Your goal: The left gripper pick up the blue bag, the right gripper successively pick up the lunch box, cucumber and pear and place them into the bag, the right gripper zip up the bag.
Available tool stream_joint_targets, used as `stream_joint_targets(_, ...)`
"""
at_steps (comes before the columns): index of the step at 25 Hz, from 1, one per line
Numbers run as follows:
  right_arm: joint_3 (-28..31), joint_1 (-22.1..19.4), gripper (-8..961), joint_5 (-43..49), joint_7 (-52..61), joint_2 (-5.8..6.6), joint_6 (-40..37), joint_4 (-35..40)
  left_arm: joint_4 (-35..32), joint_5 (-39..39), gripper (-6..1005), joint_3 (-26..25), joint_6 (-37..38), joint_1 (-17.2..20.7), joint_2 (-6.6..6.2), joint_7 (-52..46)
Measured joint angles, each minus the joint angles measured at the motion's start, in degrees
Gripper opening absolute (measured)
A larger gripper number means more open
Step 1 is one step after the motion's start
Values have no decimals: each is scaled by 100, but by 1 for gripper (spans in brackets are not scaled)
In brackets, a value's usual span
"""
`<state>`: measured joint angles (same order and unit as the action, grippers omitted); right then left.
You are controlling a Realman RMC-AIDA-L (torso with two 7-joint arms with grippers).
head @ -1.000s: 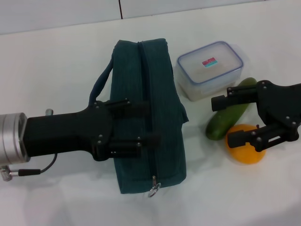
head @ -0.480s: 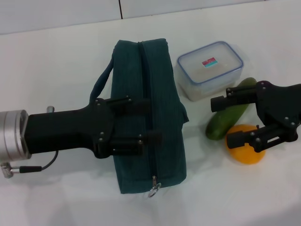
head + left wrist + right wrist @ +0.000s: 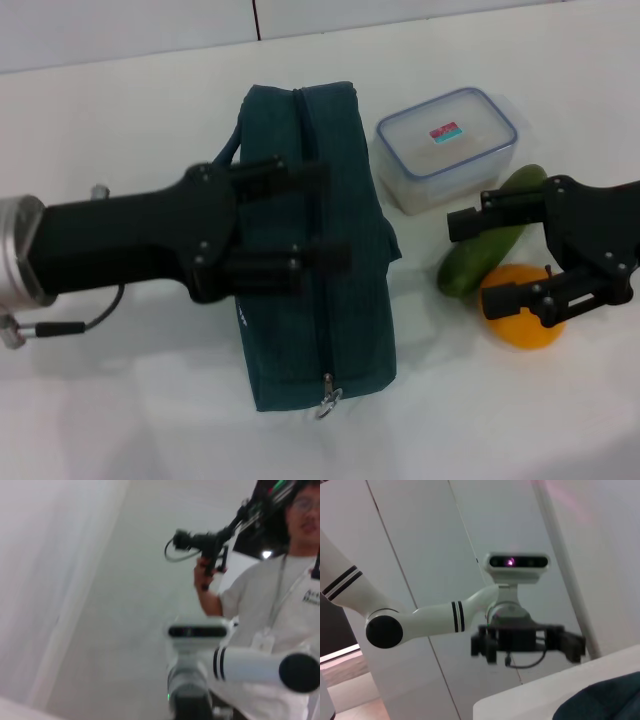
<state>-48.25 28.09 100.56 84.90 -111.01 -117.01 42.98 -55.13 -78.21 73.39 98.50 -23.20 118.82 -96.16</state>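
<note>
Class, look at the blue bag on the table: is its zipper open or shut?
Shut: the blue bag shows a closed zipper line along its top, the ring pull at the near end, no lining visible.

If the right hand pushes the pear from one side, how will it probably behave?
The pear looks round and smooth, so it would probably roll rather than slide. The cucumber lies close beside it and might stop a roll that way. The open right hand hovers above both.

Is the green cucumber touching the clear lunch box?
Apart. In the head view a thin strip of white table shows between the cucumber and the lunch box, so they sit close but do not meet.
</note>
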Motion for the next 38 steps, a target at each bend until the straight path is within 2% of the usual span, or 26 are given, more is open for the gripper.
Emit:
stream_joint_targets(3,0,-28,831,26,-11,-15,8,0,-13,173,846,-122,-31,-92,-31,-225)
stream_joint_targets(7,0,-33,831,40,-45,-29,12,1,-132,-223,842,-667,-188,-309,-33,-1068)
stream_joint_targets(10,0,-32,831,42,-55,-34,12,-3,-672,-916,839,-868,-523,-385,-22,-1981)
stream_joint_targets(11,0,-32,831,42,-60,-34,13,-4,-672,-916,838,-868,-523,-385,-22,-1981)
stream_joint_targets(13,0,-32,831,43,-69,-34,13,-6,-1455,-1886,835,-872,-860,-445,34,-3062)
stream_joint_targets(22,44,-74,830,43,-213,0,27,-176,-2627,-3489,826,-813,-661,-693,14,-5179)
stream_joint_targets(27,49,-99,830,43,-275,17,38,-220,-2876,-4072,821,-736,-602,-733,33,-5702)
stream_joint_targets(38,9,-121,830,43,-310,-16,57,-220,-2883,-4537,809,-445,-596,-791,45,-5991)
